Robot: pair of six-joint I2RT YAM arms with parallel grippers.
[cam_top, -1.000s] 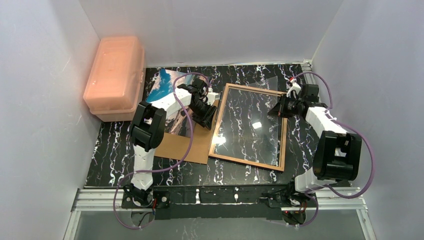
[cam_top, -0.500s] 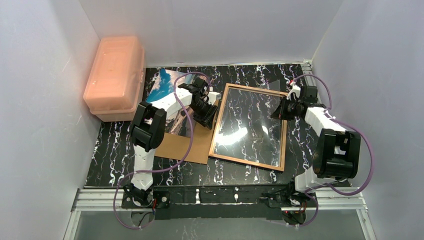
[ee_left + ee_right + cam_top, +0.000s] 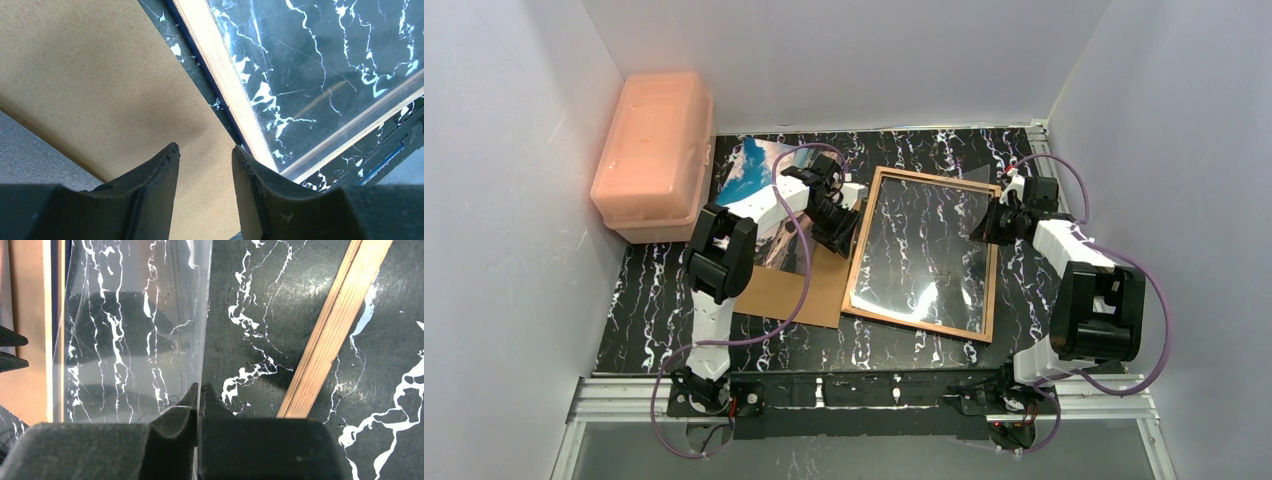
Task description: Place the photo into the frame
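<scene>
Mid-desk (image 3: 654, 300), rear up: frame (image 3: 921, 255). Far left, partly hidden: photo (image 3: 749, 170). Over board (image 3: 90, 75), just left of frame: left claw (image 3: 203, 147), half open, empty. On clear pane (image 3: 135, 330) edge: right claw (image 3: 199, 386), clamped shut.

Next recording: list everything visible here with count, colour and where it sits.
box: 1, pale orange, table's far left corner
photo: 1, blue and tan, far left, partly under the left arm
board: 1, brown, beside the frame's left edge
frame: 1, wood-brown with blue edge, table centre
clear sheet: 1, transparent, over the frame
table: 1, black with white veins
arms: 2, black and white, near edge
left tool: 1, black, open above the board
right tool: 1, black, shut on the clear sheet's edge
</scene>
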